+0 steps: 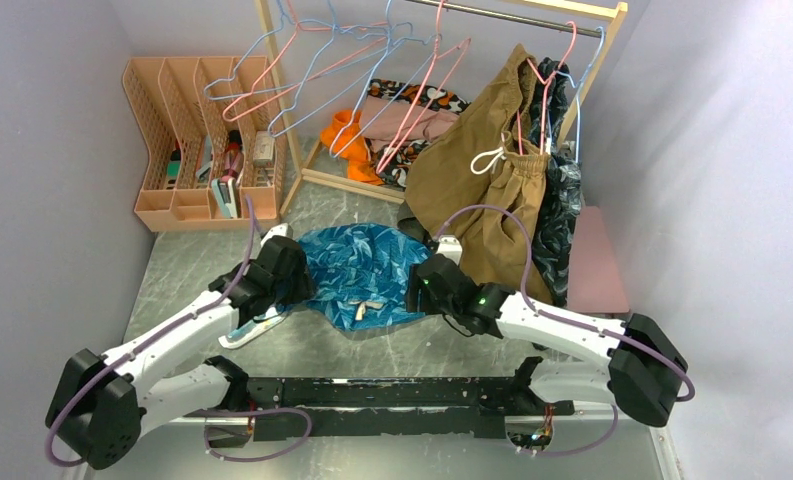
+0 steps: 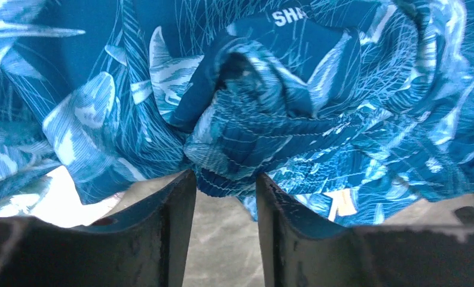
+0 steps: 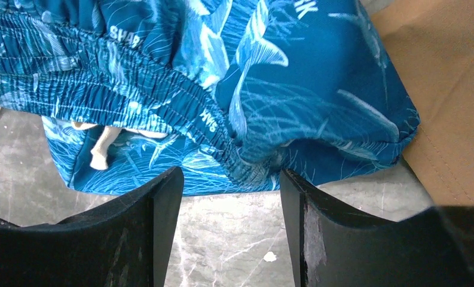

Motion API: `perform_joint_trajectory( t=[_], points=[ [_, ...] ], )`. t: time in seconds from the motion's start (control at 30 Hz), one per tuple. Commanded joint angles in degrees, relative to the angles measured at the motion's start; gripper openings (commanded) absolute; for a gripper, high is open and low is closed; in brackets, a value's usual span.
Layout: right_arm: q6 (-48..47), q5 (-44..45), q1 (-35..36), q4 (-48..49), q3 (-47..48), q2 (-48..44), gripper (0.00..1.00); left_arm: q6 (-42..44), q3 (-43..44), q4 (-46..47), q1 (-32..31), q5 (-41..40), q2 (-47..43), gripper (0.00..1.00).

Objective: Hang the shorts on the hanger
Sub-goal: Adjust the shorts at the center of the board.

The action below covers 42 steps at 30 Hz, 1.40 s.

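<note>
The teal-blue leaf-print shorts (image 1: 357, 262) lie crumpled on the marble table between my two grippers, their cream drawstring (image 1: 364, 306) at the near edge. My left gripper (image 1: 297, 278) is at the shorts' left edge. In the left wrist view its jaws (image 2: 225, 179) stand partly apart, with a bunched fold of the elastic waistband (image 2: 234, 161) between the tips. My right gripper (image 1: 419, 285) is at the right edge, open and empty (image 3: 231, 179), the waistband (image 3: 162, 89) just beyond its tips. Several pink wire hangers (image 1: 264, 88) hang on the rack; none is by the shorts.
A wooden clothes rack (image 1: 272, 60) stands at the back with light-blue and pink hangers. Tan-brown shorts (image 1: 482, 170) and a dark patterned garment (image 1: 562, 190) hang at right, close behind my right gripper. A peach organiser (image 1: 187, 130) stands back left. A white object (image 1: 255, 327) lies under my left arm.
</note>
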Motion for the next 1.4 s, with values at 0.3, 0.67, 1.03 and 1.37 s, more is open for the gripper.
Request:
perform_joint_trajectory(
  t=[0.3, 0.67, 1.03, 1.37],
  points=[
    [-6.74, 0.57, 2.68, -1.04, 0.87, -7.44, 0.63, 6.95, 5.10, 0.69, 0.61, -3.03, -1.46, 0.07],
    [-6.51, 10.57, 9.91, -1.77, 1.93, -0.59, 0.67, 10.43, 12.31, 0.52, 0.69, -2.95, 2.00, 0.07],
    [-2.72, 14.13, 11.08, -3.52, 3.93, 8.15, 0.65, 9.51, 12.03, -3.24, 0.72, -3.71, -0.25, 0.07],
    [-2.17, 1.64, 4.58, 3.83, 5.19, 10.93, 0.32, 7.31, 5.41, -6.54, 0.70, -5.47, -12.14, 0.56]
  ],
)
